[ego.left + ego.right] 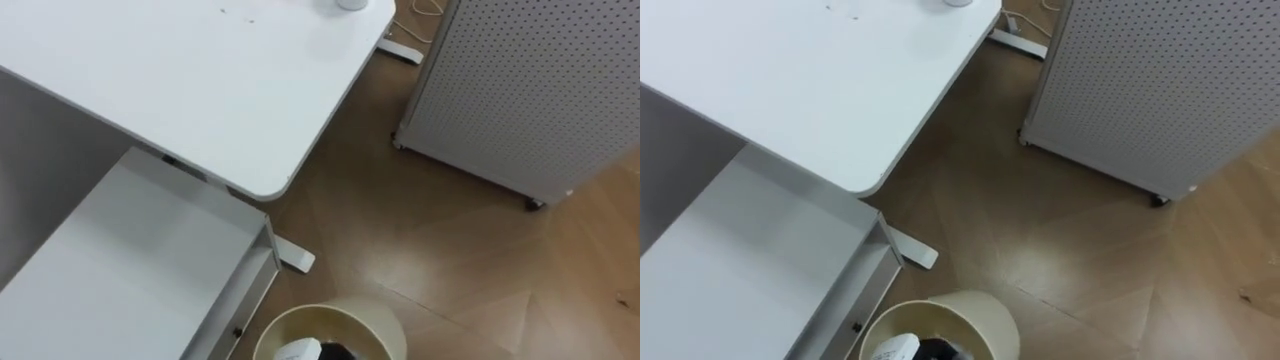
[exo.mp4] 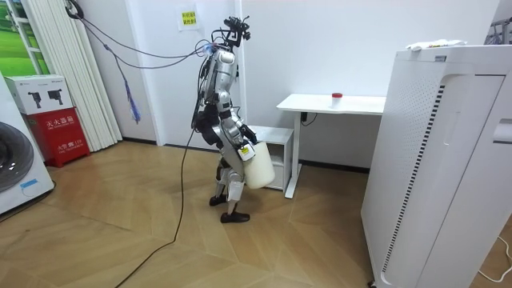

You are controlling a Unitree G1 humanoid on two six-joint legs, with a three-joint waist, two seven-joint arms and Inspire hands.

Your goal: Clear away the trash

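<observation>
While near cream bin point(image 1: 385, 330), white desk point(image 1: 200, 80) on wood floor point(image 1: 420, 230)

The robot stands on the wood floor point(image 2: 120, 240) with its knees bent, and a cream waste bin point(image 2: 258, 166) is carried low at its front. The white bench point(image 2: 308, 103) is at three o'clock from it, with a small red-capped thing point(image 2: 337, 98) on top. A tall white perforated cabinet point(image 2: 432, 160) stands at four o'clock and a red box point(image 2: 58, 132) at nine.

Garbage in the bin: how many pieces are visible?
None clearly: the white and dark shapes at the bin are the robot's own hand; some may be hidden underneath.
</observation>
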